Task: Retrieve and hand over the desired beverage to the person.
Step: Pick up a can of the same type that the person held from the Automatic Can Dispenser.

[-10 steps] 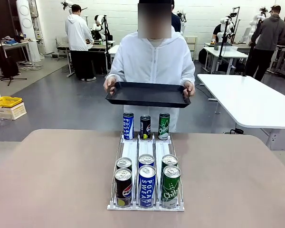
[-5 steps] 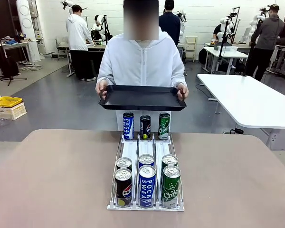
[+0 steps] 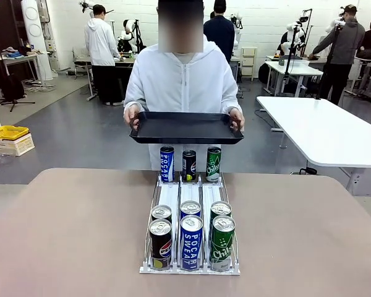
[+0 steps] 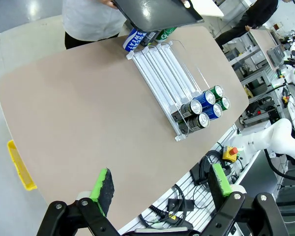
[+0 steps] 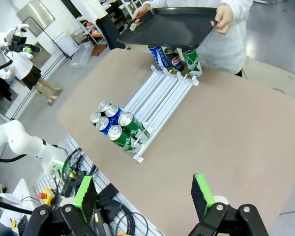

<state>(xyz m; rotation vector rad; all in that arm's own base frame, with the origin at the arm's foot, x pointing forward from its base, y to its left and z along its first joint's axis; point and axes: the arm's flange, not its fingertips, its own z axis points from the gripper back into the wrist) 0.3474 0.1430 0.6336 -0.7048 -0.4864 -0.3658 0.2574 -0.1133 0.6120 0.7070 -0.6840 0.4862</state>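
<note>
at six o'clock on the rack (image 3: 170,197), tight-packed cans (image 3: 191,241) may topple under the spread, empty left gripper (image 4: 161,184) or right gripper (image 5: 143,194).

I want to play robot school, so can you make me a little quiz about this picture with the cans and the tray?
1. Pick one: what is the person holding? A) a black tray B) a yellow box C) a bottle
2. Count: how many cans sit at the near end of the rack?
3. True or false: the left fingers are squeezing a can.
Key: 1 is A. 2 is six. 3 is false: they are open with nothing between them.
</note>
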